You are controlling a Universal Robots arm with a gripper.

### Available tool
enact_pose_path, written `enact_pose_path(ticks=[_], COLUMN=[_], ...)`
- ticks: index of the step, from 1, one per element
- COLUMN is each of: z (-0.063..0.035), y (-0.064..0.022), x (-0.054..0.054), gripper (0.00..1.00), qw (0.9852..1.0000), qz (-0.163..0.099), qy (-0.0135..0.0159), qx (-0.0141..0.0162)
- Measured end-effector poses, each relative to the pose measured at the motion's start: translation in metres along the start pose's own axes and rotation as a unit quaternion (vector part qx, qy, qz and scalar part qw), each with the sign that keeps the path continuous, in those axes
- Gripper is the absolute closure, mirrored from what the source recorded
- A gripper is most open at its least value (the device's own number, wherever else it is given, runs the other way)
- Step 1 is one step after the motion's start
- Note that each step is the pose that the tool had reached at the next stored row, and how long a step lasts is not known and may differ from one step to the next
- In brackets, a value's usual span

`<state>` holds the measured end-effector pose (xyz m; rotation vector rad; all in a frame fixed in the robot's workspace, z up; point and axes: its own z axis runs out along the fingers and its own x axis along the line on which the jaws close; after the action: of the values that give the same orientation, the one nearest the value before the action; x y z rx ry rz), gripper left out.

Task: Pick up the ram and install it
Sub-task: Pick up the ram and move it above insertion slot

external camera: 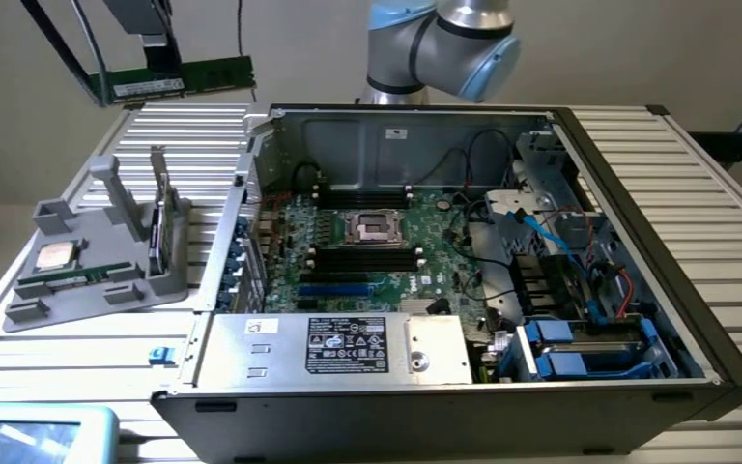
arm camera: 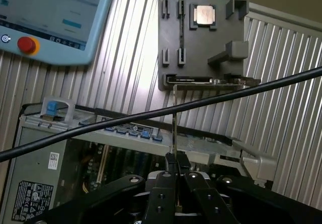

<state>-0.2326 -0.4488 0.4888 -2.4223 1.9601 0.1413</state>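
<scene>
Hanging above the far edge of the worktop (external camera: 49,362), at about one o'clock from the grey holder tray (external camera: 88,285) with its silver processor (external camera: 55,256), the ram (external camera: 178,79) is gripped along its upper edge by the closed fingers (external camera: 154,46). Its long side is roughly level and it touches nothing below. The open computer case (external camera: 474,411) stands at four o'clock from it, with the motherboard (external camera: 385,261) exposed.

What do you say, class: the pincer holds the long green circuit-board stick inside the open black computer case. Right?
Wrong place. The pincer holds the long green circuit-board stick raised in the air outside the open black computer case, toward the exterior view's left; the exterior view shows it.
</scene>
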Motion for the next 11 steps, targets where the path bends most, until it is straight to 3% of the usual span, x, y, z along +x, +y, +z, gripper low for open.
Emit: enact_pose_path(ticks=[11], z=[0.0026], y=[-0.0473], x=[0.01], gripper=[0.89], qw=[1.0], qz=[0.0], qy=[-0.0028], qx=[0.0006])
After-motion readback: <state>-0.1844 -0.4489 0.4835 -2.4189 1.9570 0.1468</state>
